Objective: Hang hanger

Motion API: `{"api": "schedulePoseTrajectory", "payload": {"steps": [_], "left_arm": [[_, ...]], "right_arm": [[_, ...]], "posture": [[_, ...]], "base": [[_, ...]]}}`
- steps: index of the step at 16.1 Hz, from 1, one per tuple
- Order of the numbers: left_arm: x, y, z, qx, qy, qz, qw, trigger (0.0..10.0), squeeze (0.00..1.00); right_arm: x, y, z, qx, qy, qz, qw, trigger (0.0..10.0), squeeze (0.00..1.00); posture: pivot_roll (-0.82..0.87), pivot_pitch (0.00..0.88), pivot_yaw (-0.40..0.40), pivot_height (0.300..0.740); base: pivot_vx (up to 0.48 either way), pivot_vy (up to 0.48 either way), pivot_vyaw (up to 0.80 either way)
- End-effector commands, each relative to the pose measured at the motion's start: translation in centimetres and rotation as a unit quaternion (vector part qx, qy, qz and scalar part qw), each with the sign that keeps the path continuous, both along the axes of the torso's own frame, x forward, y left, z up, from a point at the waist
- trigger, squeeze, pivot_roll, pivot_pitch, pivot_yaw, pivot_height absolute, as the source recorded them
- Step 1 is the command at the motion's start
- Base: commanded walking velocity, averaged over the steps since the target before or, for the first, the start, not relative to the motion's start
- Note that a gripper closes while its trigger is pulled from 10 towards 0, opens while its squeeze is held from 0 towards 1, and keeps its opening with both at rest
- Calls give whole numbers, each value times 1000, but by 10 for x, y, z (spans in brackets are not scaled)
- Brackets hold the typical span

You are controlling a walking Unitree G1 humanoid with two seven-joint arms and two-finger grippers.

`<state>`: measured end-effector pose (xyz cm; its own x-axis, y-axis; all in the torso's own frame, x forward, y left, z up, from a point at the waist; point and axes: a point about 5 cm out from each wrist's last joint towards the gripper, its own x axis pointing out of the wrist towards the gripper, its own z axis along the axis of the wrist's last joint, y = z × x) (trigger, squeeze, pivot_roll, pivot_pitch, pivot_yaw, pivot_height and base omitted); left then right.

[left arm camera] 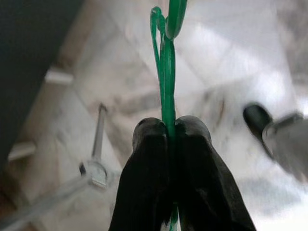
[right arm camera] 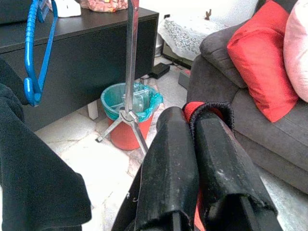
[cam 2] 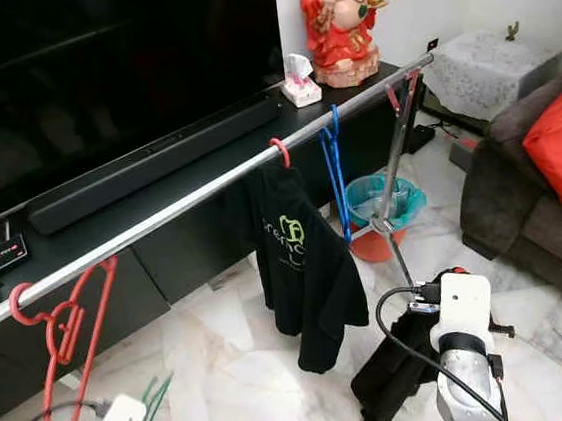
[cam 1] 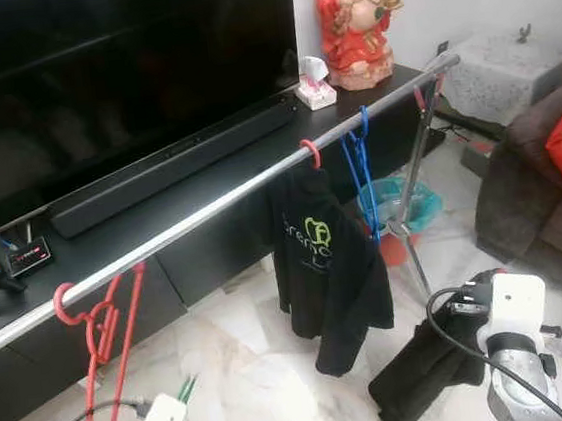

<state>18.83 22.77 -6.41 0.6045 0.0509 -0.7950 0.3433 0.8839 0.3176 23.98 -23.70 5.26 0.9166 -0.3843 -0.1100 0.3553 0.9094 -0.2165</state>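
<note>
The left tool [left arm camera: 169,144] is pressed shut on a green hanger [left arm camera: 167,72], whose thin wire runs out from between the two black fingers [left arm camera: 144,163] over the marble floor [cam 1: 238,376]; from the head the hanger's green tip shows low at the left, just beside the left wrist. The right tool [right arm camera: 192,144] is clamped on a dark garment [cam 1: 424,371] with a red lining, its collar edge wrapped over one finger, and the cloth hangs down from the right arm toward the floor. Above both arms a silver rail [cam 1: 211,213] slopes across in front of a black desk [cam 1: 162,223] carrying a television, a soundbar and a red statue. On the rail hang an empty red hanger [cam 1: 106,319] at the left, a black shirt [cam 1: 327,266] on a red hook at the middle, and an empty blue hanger [cam 1: 360,172] just beside it. A red bucket with a teal liner [right arm camera: 129,115] stands by the rail's stand, and a grey sofa with a red cushion [right arm camera: 262,62] is at the right.
</note>
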Motion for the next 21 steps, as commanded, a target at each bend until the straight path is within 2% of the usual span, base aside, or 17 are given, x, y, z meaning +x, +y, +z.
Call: {"api": "schedulePoseTrajectory", "payload": {"steps": [1, 2, 4, 7, 10, 13, 21], "left_arm": [[-5, 3, -4, 4, 9, 13, 1000, 10000, 0], [-13, 5, -11, 3, 36, 37, 999, 10000, 0], [-23, 8, -18, 1, 58, 69, 996, 10000, 0], [-29, 12, -20, -8, 64, 111, 992, 10000, 0], [-30, 17, -20, -4, 66, 115, 991, 10000, 0], [-38, 22, -22, 1, 76, 119, 990, 10000, 0], [-75, 40, -29, 15, 116, 136, 984, 10000, 0]], "right_arm": [[3, 0, 4, -2, -13, -2, 1000, 10000, 0], [3, 0, 4, -2, -13, -4, 1000, 10000, 0], [2, 0, 4, -1, -13, -5, 1000, 10000, 0], [-1, -1, 5, -3, -13, -8, 1000, 10000, 0], [-1, 4, 3, -15, -2, 4, 1000, 10000, 0], [-2, 4, 2, -15, 1, -7, 1000, 10000, 0], [-3, 3, 1, -18, 11, -11, 1000, 10000, 0]], "posture": [[8, 0, 64, 740], [2, 0, 65, 740], [-17, 0, 67, 740], [-20, 0, 64, 740], [-24, 0, 70, 740], [-36, 0, 84, 740], [-47, 0, 87, 740]], "base": [[0, 0, 0], [0, 0, 0], [0, 0, 0], [0, 0, 0], [0, 0, 0], [0, 0, 698], [0, 0, 800]]}}
